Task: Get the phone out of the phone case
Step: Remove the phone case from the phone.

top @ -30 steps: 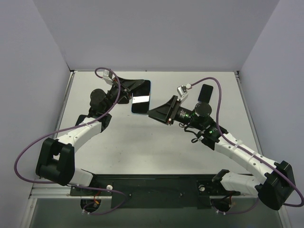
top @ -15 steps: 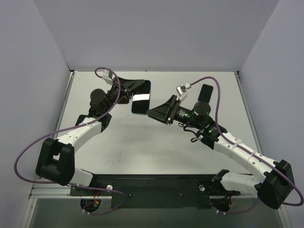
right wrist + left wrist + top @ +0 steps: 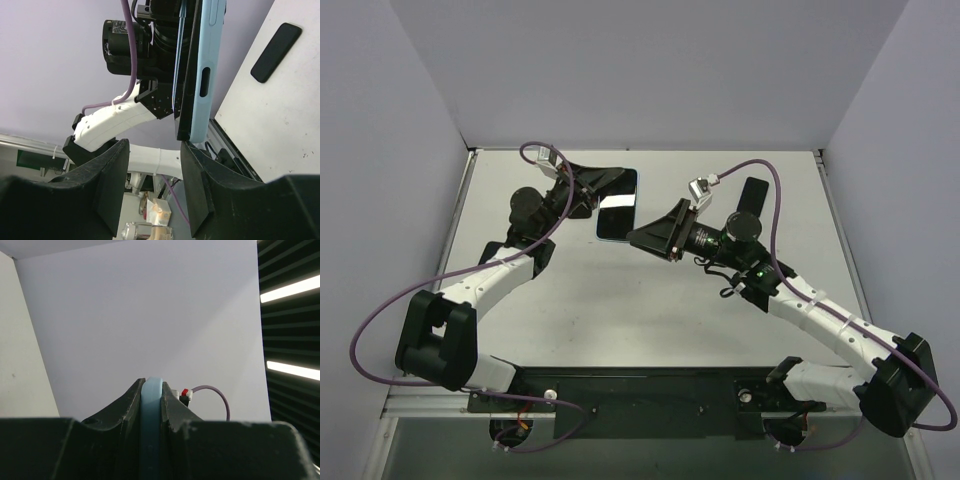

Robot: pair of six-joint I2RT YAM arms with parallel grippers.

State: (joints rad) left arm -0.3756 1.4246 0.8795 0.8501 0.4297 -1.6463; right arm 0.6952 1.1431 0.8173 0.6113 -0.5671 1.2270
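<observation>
The phone [image 3: 617, 212] in its light blue case is held flat above the table by my left gripper [image 3: 607, 182]. In the left wrist view the left gripper [image 3: 151, 390] is shut on the case's blue rim [image 3: 150, 440]. My right gripper [image 3: 636, 238] is open, just right of the phone's near end. In the right wrist view the blue case [image 3: 210, 60] with the dark phone front [image 3: 184, 85] hangs just above the right fingertip [image 3: 195, 165]. The right gripper [image 3: 152, 172] is open and holds nothing; the phone's near corner is at its mouth, apart from the pads.
A flat black oblong object [image 3: 753, 194] lies on the white table at the back right; another shows in the right wrist view [image 3: 276, 52]. Purple cables loop over both arms. Grey walls close the left, back and right sides.
My right gripper has moved slightly left, closer to the phone's near end. The left gripper and the phone have stayed put.
</observation>
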